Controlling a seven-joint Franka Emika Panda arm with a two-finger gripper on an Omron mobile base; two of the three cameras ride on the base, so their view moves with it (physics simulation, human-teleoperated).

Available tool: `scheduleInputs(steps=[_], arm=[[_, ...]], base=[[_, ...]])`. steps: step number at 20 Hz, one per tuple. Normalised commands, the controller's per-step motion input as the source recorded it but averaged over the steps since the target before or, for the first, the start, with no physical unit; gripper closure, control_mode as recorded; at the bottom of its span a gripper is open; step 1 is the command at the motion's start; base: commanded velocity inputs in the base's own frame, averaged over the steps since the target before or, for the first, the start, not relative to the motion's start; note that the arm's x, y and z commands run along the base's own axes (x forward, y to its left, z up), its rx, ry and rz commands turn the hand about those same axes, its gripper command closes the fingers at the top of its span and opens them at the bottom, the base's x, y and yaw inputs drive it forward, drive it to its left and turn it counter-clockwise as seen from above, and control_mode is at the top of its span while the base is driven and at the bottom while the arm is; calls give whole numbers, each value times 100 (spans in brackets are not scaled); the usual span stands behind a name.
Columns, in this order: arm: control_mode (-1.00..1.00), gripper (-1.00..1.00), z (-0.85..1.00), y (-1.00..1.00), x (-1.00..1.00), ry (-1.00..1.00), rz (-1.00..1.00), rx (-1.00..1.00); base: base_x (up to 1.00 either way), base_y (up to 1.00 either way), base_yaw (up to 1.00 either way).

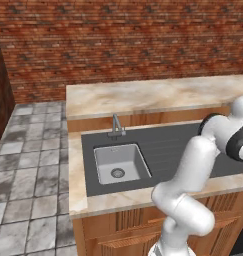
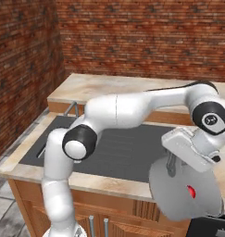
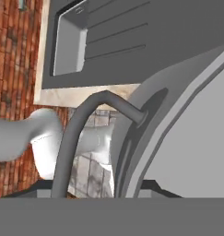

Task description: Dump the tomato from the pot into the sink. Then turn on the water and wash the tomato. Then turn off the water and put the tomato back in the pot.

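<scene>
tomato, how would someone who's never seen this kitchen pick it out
Start at the wooden counter with the dark drainboard, then follow the white arm to its end effector at the right end. There it holds a large grey pot tipped on its side; the tomato is the small red ball inside, the one bright spot against grey metal.

The arm is built of thick, rounded white segments with a smooth, glossy finish. Dark, nearly black bands are set at the joints, and one elbow is closed by a round white cap ringed in black. A black disc with a small white emblem (too small to read) is seen at the wrist. The hand is housed in a pale grey, blocky casing.
</scene>
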Motion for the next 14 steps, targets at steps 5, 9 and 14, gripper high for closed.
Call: scheduleInputs(steps=[5, 9, 14], arm=[[-100, 100, 52, 100, -84, -16, -5, 0], [-100, 100, 65, 100, -26, -7, -2, 0], [-100, 100, 71, 89, 18, 0, 0, 0]], base=[[0, 0, 0], [0, 0, 0], [0, 0, 0]])
